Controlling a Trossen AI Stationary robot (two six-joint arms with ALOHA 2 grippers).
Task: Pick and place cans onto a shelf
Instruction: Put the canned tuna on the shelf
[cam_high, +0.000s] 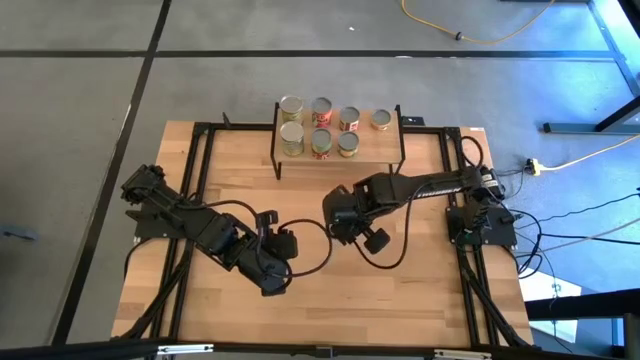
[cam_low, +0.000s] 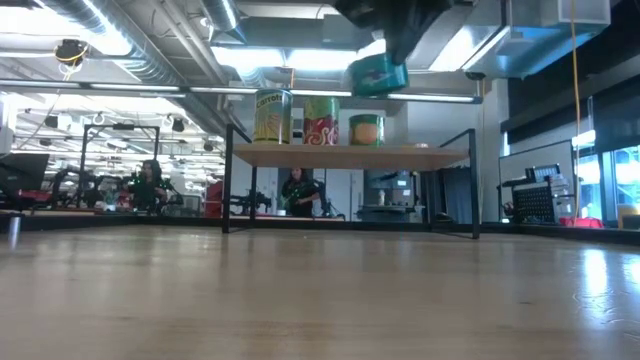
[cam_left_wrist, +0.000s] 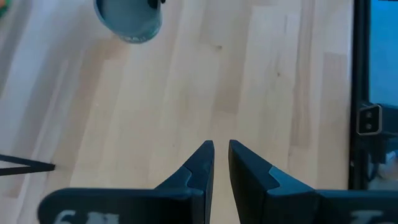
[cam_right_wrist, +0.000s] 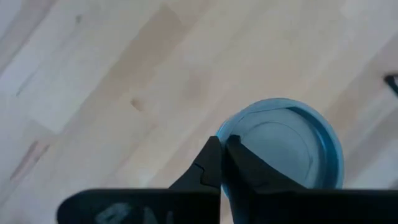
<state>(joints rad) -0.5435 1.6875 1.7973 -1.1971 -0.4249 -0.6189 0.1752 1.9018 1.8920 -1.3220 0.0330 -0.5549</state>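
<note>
The left arm is held well above the light wooden desk (cam_high: 330, 290), reaching from about nine o'clock toward the desk's middle. Its pincer (cam_high: 272, 280) sits at roughly seven o'clock of the desk's centre, and the left wrist view shows its two dark fingers (cam_left_wrist: 198, 167) drawn nearly together with only a narrow slit between them, holding nothing, bare planks beneath.

Toward twelve o'clock stands the small shelf (cam_high: 375, 153), a light wooden board on thin black metal legs. Seven small cylindrical tins with silver metal tops (cam_high: 320, 127) sit on it in two rows (four in the far row, three in the near one), close beside each other. From the low view three show along the board's front: a yellow-labelled tin (cam_low: 272, 116), a red-labelled tin (cam_low: 321, 121) a small gap away from it, and a green-labelled tin (cam_low: 366, 130) just beside that.

Right of the desk's centre, the right arm stretches in from three o'clock. Its pincer (cam_high: 352, 222) is clamped on a teal-labelled tin (cam_low: 378, 75). In the low view that tin hangs tilted in the air, higher than the tins on the shelf and clear of the desk. The right wrist view shows the tin's round rim (cam_right_wrist: 283, 146) pressed against the dark fingers (cam_right_wrist: 211, 163), with the desk planks well below. The left wrist view also catches this teal tin (cam_left_wrist: 129, 20) off toward the other arm.
</note>
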